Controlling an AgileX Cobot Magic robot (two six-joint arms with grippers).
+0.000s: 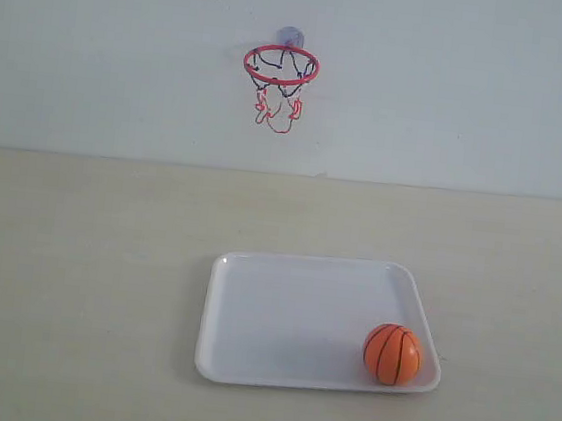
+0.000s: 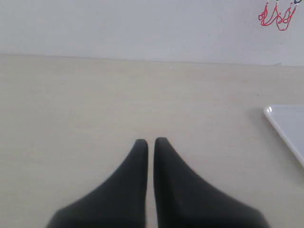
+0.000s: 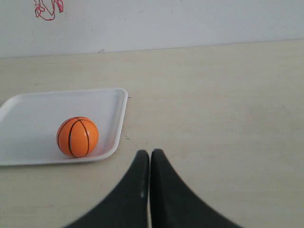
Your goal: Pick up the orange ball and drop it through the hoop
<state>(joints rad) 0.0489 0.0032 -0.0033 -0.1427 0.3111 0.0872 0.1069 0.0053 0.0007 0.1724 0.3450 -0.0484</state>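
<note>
In the exterior view, you are seeing the orange ball (image 1: 393, 354) sitting in the white tray's (image 1: 290, 312) near right corner, with the hoop (image 1: 281, 65) hanging on the wall behind. In the left wrist view, your left gripper (image 2: 150, 141) is hovering pressed together, empty. In the right wrist view, your right gripper (image 3: 149, 153) is likewise pressing together, apart from the ball.

Left pincer (image 2: 151, 141): black fingers drawn together, thin slit between tips, nothing held, pointing forward over counter (image 2: 71, 118). Right pincer (image 3: 149, 152): fingers closed tip to tip, empty, same forward pose.
</note>
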